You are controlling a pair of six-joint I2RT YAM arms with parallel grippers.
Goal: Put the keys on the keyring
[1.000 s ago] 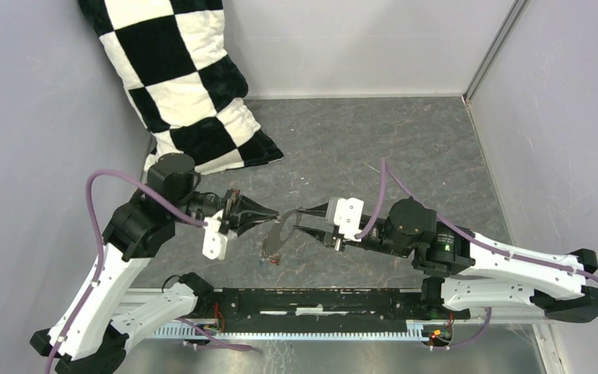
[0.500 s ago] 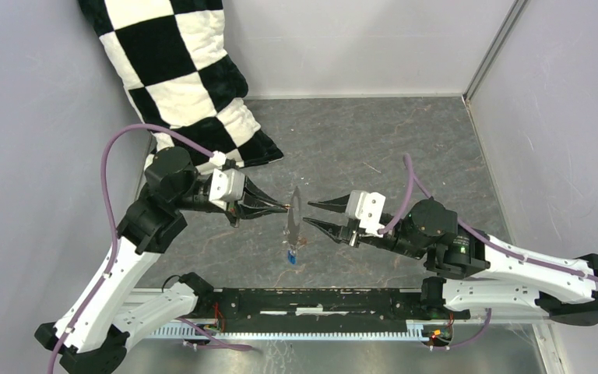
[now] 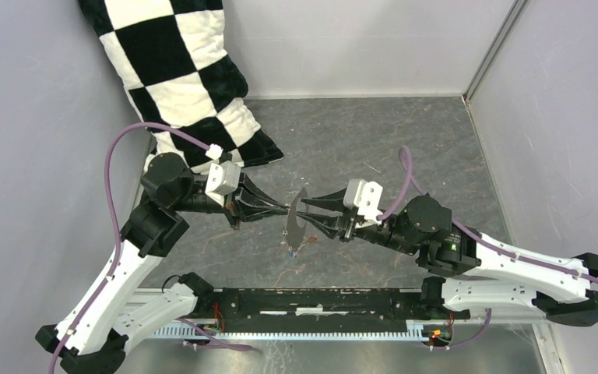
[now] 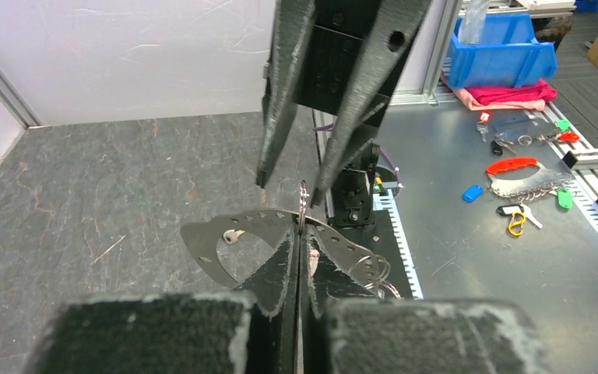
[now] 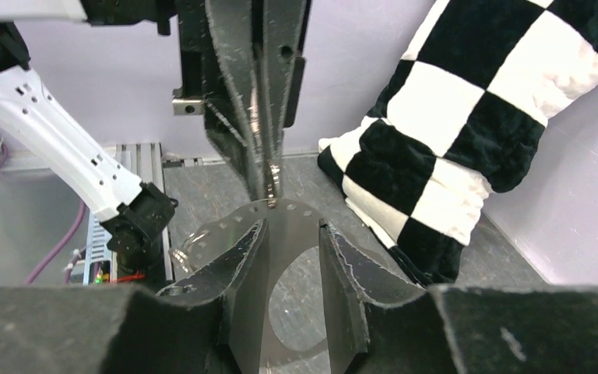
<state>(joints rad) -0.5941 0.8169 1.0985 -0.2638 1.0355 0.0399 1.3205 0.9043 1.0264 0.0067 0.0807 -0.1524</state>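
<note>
The keyring (image 3: 297, 220) is a flat grey metal hoop with a row of holes, held upright above the table. My left gripper (image 3: 286, 207) is shut on a small split ring (image 4: 302, 204) hooked through the keyring's (image 4: 258, 223) top edge. My right gripper (image 3: 304, 212) faces it, jaws apart, fingertips (image 4: 263, 175) either side of that split ring. In the right wrist view the keyring (image 5: 288, 214) stands just beyond my right gripper (image 5: 292, 230). Tiny keys (image 3: 291, 249) dangle under the hoop; a small silver key (image 4: 233, 235) shows against it.
A black-and-white checkered pillow (image 3: 179, 78) leans in the back left corner. Pale lavender walls close the table on three sides. A black rail (image 3: 311, 300) runs along the near edge. Beyond it, a metal bench holds a blue bin (image 4: 498, 51) and loose coloured tags (image 4: 514, 165).
The left gripper lifted the keyring a little higher. The right gripper drew back, then came forward again, its jaws a little narrower.
</note>
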